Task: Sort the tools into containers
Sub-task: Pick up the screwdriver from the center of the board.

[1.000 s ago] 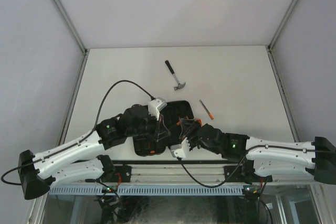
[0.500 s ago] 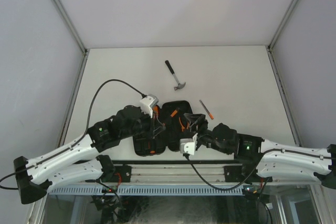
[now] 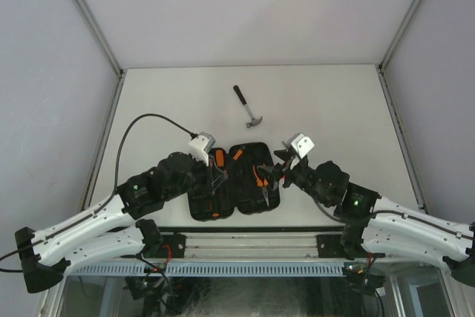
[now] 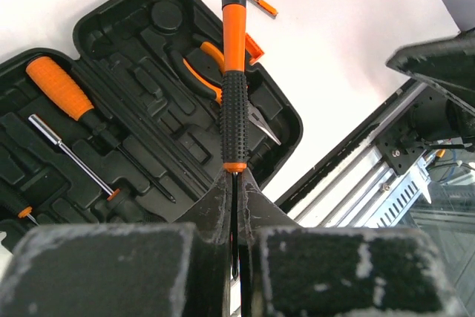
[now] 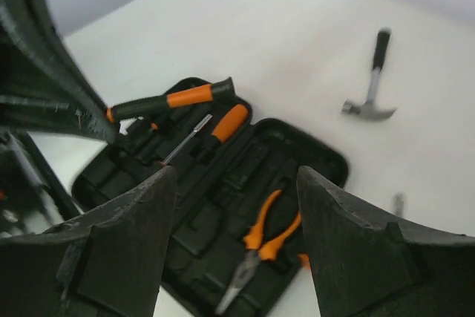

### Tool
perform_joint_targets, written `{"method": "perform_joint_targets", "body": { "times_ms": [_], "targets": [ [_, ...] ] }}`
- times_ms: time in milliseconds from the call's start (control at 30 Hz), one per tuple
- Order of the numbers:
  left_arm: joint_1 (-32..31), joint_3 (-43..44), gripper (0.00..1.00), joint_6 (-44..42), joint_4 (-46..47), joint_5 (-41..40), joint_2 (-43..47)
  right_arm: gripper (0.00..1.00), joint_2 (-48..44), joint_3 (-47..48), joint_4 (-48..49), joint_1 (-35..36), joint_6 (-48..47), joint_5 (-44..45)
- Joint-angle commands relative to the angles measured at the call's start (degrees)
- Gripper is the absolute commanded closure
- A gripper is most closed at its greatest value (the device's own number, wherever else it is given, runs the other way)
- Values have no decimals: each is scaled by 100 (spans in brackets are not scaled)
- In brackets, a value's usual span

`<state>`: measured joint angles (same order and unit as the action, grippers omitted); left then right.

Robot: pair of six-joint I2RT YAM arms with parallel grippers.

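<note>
Jutting over the open black plastic tool case [image 4: 141, 42], a slim black-and-orange screwdriver [image 4: 234, 87] sits clamped by its shaft in the left gripper [image 4: 234, 183], a grip clear only from that wrist. The right gripper [image 5: 231, 183] gapes wide and empty.

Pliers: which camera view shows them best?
Right wrist: the pliers lie almost whole and large in the case. Left wrist: the held screwdriver crosses them. Top external: they look tiny.
</note>
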<state>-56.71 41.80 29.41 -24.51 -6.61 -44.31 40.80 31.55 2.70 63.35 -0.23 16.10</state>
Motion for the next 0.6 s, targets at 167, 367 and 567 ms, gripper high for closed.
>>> {"method": "perform_joint_targets", "body": {
  "times_ms": [167,367,567],
  "targets": [
    [28,-127,100,78,299,-242,77,33,650,27,215,-533,4439,-368],
    [28,-161,100,82,411,-153,22,35,1232,31,900,-879,5699,-437],
    [28,-187,100,109,460,-74,19,37,1658,35,1732,-1108,6545,-612]
  ]
}}
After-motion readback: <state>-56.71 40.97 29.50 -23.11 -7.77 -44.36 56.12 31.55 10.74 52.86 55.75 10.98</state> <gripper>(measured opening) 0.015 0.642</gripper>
